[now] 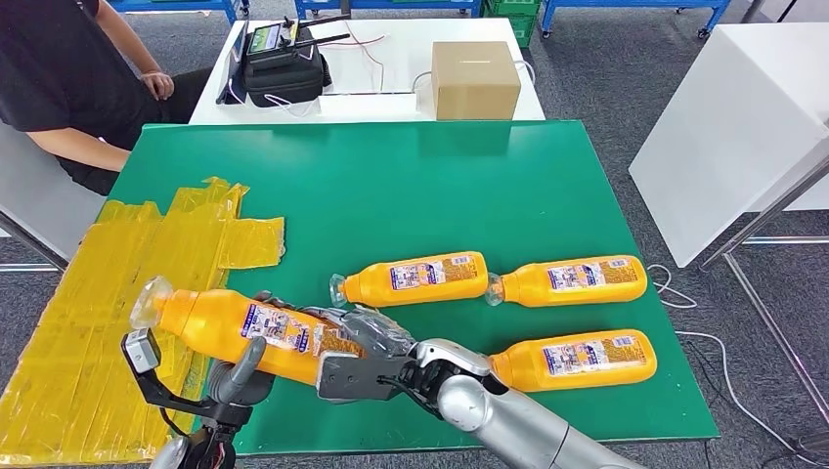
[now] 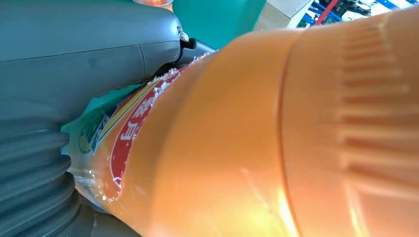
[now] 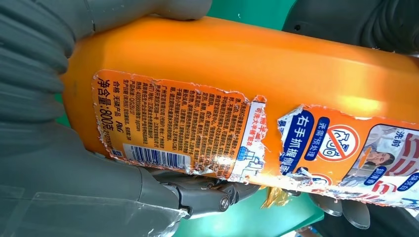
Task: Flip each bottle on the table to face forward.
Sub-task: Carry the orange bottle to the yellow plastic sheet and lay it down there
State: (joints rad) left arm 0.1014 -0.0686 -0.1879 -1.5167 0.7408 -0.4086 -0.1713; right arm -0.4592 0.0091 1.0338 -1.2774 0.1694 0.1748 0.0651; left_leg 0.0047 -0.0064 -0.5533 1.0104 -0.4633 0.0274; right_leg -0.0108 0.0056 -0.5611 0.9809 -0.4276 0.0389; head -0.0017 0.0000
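At the table's (image 1: 411, 186) left edge a patch of yellow tape (image 1: 117, 293) covers the green top, running from the near left corner up toward the middle of that side; beyond the far left corner a person (image 1: 59, 78) in a dark top sits beside the table. Over the near left part, a large orange bottle (image 1: 244, 327) is held above the taped patch and the green surface, lying slanted with its clear cap toward the left edge and its torn white-and-blue label facing up. The left hand (image 1: 239, 376) grips it from below, its thumb lying over the bottle's label side, and the left wrist view shows the grey thumb pressed against the orange body. The right hand (image 1: 367, 337) holds the bottle's base end, fingers wrapped over the top; the right wrist view shows it closed around the bottle just beside the barcode. To the right, three more bottles lie on their sides on the green top, caps pointing left: a middle bottle (image 1: 415, 279), a far-right bottle (image 1: 572, 280) nearly cap-to-base with it, and a near-right bottle (image 1: 577, 360) close to the near right corner. Behind the table's far edge stand a cardboard box (image 1: 475, 80) and a black case (image 1: 283, 68) on a white table (image 1: 381, 78).
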